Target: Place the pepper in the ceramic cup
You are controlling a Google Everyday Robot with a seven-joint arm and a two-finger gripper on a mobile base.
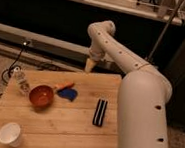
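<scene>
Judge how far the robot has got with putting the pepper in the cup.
Nothing looks done: the pepper lies on the table beside the bowl, and the cup stands apart at the near left corner. In hand: the gripper hovers over the table's far edge, clear of the pepper. Left: reaching it, gripping, carrying and dropping it in the cup.

My gripper (90, 65) hangs over the far edge of the wooden table (54, 132). On the table, a red-orange bowl (42, 96) sits just beside a flat blue object (69, 94). A clear bottle (20, 82) stands to the left and a black bar (99, 112) lies to the right.
</scene>
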